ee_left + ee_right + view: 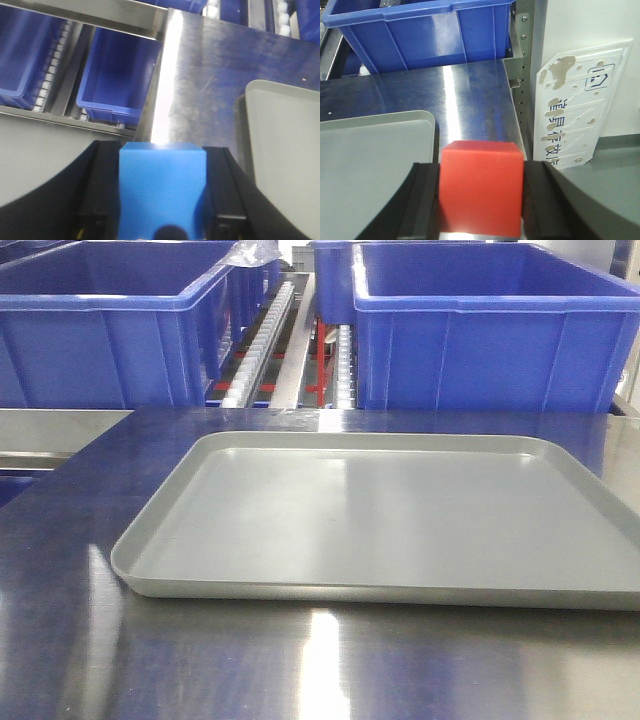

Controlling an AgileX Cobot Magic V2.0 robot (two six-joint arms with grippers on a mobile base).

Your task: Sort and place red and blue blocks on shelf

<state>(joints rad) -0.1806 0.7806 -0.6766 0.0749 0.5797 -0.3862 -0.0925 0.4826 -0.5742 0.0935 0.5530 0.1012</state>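
In the left wrist view a light blue block (162, 187) is clamped between my black fingers (102, 190); my left gripper (162, 200) is shut on it, above the left edge of the steel tabletop (210, 85). My right gripper (481, 197) is shut on the red block (481, 187), which hangs over the tabletop's right part (470, 100), next to the grey tray (370, 165). The shelf shows as steel rails and white roller tracks (262, 340) behind the table and lower rails (65, 75) at left. Neither gripper nor block appears in the front view.
The shallow grey tray (390, 515) lies bare in the middle of the tabletop (200, 660). Large dark-blue crates (100, 330) (490, 330) stand on the racking behind. More crates (120, 80) sit on a lower tier at left. A white sign (580, 115) leans at right.
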